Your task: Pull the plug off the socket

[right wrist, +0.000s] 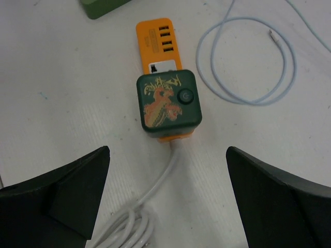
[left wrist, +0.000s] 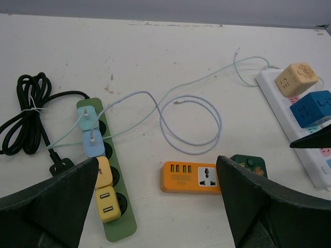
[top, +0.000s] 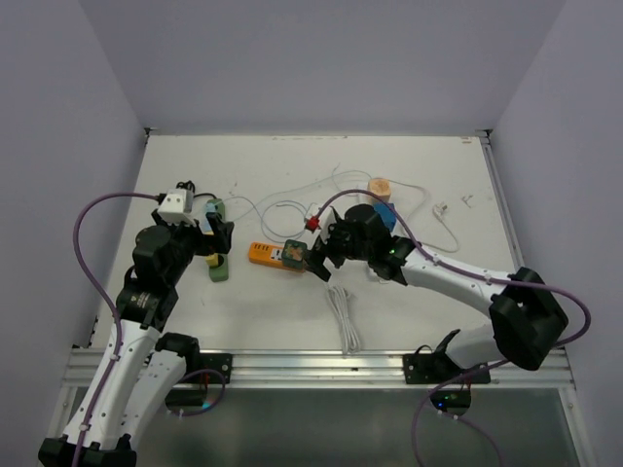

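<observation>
A robotics lab cell: a white bench (top: 243, 165) boxed in by plain grey walls (top: 321, 58), with a left arm (top: 146, 292) and a right arm (top: 458, 277) bolted to an aluminium rail (top: 321, 365).

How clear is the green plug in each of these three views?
Top view: soft, even light, faint shadows, but the green plug is tiny and crowded by the right arm. Left wrist view: sharp, no glare; plug partly hidden behind a dark finger. Right wrist view: plug centred, sharp, evenly lit; fingers only dark shapes in the lower corners.
</observation>
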